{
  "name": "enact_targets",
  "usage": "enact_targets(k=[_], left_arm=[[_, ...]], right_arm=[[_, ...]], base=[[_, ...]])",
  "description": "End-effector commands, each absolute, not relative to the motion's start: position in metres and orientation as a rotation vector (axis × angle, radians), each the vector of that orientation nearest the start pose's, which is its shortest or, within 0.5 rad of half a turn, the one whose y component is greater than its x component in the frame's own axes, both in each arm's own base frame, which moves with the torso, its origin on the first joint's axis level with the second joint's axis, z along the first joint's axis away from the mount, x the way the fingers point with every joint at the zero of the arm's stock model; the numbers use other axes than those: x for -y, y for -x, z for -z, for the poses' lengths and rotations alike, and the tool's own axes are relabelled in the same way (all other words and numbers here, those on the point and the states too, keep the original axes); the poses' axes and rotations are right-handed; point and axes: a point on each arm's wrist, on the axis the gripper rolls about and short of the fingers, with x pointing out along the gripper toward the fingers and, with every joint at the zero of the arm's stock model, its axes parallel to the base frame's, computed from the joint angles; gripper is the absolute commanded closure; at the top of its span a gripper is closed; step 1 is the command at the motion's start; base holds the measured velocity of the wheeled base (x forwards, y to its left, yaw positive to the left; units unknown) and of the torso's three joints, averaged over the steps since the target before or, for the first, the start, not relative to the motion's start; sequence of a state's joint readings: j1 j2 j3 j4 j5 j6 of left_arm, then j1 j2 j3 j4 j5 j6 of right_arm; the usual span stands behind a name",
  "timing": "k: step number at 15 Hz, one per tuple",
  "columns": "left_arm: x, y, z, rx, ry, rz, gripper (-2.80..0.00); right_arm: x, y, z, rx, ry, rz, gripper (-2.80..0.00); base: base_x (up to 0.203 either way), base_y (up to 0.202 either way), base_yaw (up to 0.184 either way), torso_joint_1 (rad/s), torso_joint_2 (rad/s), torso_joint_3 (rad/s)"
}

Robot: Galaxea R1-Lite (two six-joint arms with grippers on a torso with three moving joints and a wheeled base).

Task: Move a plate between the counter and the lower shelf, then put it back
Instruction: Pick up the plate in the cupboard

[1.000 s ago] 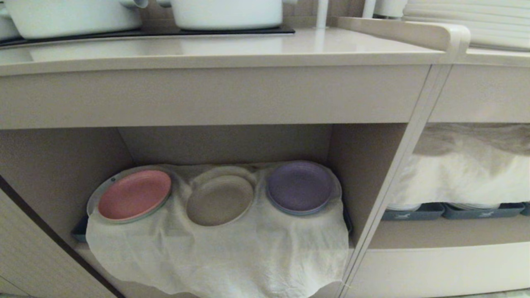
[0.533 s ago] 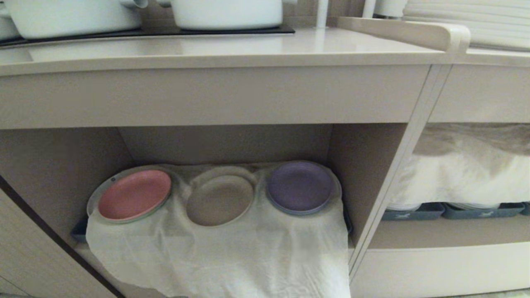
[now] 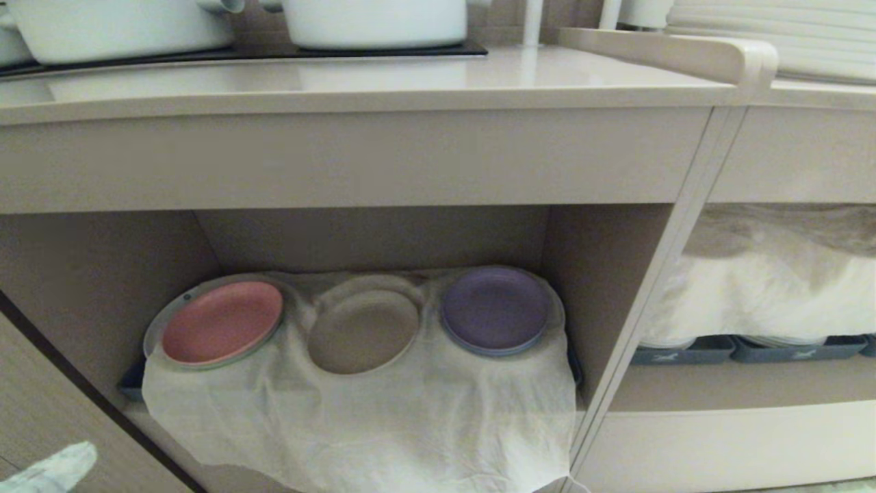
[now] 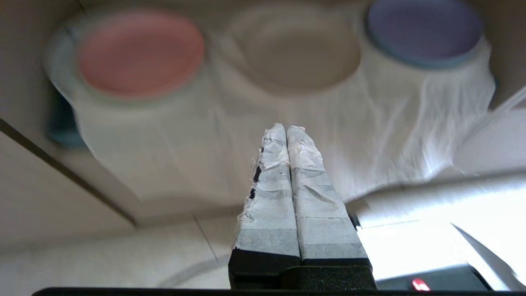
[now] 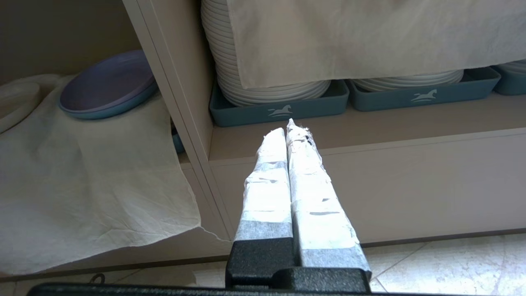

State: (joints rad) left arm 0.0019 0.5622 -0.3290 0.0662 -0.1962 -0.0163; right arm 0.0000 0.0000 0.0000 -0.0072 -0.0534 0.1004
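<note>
Left wrist view: my left gripper [image 4: 286,128] is pressed together, well short of the plate [image 4: 294,55] on the cloth [image 4: 246,135] in the shelf [image 3: 102,274] — jaws must part, or I snag cloth and shove plates.

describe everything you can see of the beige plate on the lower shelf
The plate is small, round, matte cream-beige, with a low raised rim. It lies flat and face up on the white cloth in the lower shelf, between the pink plate and the purple plate, apart from both. Neither pincer touches it.
</note>
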Motion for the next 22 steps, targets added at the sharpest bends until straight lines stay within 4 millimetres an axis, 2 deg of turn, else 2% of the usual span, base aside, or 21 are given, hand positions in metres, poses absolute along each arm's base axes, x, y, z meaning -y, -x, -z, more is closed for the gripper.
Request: enact_targets(k=[1, 10, 15, 17, 22], left_arm=[[0.004, -0.056, -0.159, -0.444, 0.077, 0.193, 0.0], [0.019, -0.104, -0.132, -0.799, 0.315, 0.229, 0.0], [0.037, -0.137, -0.124, -0.878, 0.495, 0.209, 0.0], [0.042, -0.151, -0.128, -0.89, 0.58, 0.168, 0.0], [0.047, -0.18, -0.123, -0.935, 0.705, 0.033, 0.0]], right_arm=[[0.001, 0.023, -0.076, 0.01, -0.101, 0.053, 0.0], [0.001, 0.023, -0.076, 0.01, -0.101, 0.053, 0.0], [0.001, 0.023, -0.076, 0.01, -0.101, 0.053, 0.0], [0.001, 0.023, -0.076, 0.01, -0.101, 0.053, 0.0], [0.001, 0.023, -0.076, 0.01, -0.101, 0.053, 0.0]], base=[[0.0, 0.0, 0.0, 0.0, 0.0, 0.0], [0.0, 0.0, 0.0, 0.0, 0.0, 0.0], [0.0, 0.0, 0.0, 0.0, 0.0, 0.0], [0.0, 0.0, 0.0, 0.0, 0.0, 0.0], [0.0, 0.0, 0.0, 0.0, 0.0, 0.0]])
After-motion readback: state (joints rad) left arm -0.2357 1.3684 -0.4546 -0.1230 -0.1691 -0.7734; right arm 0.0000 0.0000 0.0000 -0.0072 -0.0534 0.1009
